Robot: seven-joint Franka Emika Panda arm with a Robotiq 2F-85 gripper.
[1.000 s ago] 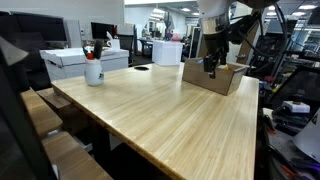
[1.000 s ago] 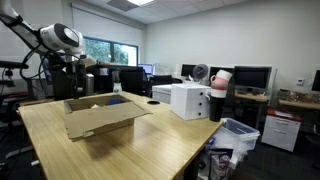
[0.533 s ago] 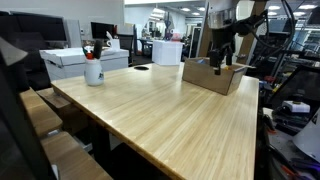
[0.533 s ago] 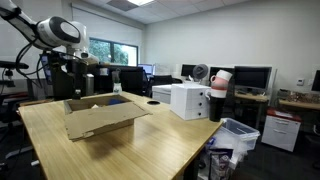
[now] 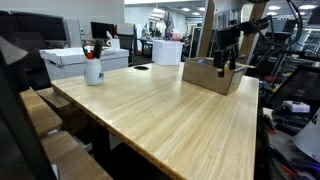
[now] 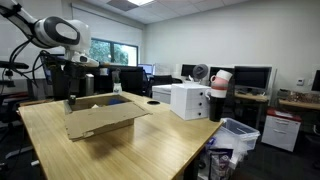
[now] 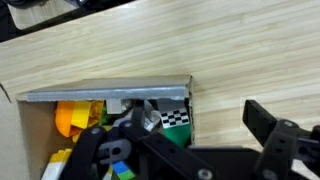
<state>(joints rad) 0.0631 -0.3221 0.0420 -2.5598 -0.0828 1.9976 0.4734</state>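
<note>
An open cardboard box [image 5: 212, 76] [image 6: 100, 118] stands near the far end of the wooden table [image 5: 160, 115]. My gripper [image 5: 226, 64] [image 6: 70, 101] hangs open over one end of the box. In the wrist view the gripper [image 7: 185, 135] straddles the box's side wall [image 7: 110, 94]: one finger is inside, the other finger [image 7: 272, 126] is outside over the tabletop. Inside lie a yellow toy [image 7: 72, 118], a green block with a checkered patch [image 7: 177, 122] and other small coloured pieces. Nothing is between the fingers but the wall.
A white mug with pens [image 5: 93, 70] and a small dark object [image 5: 141, 68] stand on the table. A white case [image 5: 75, 60] [image 6: 185, 100] sits beside it. A bin [image 6: 238, 135], monitors and desks fill the room behind.
The arm has shifted sideways along the box toward its end wall, staying at about the same height. The jaws have stayed open.
</note>
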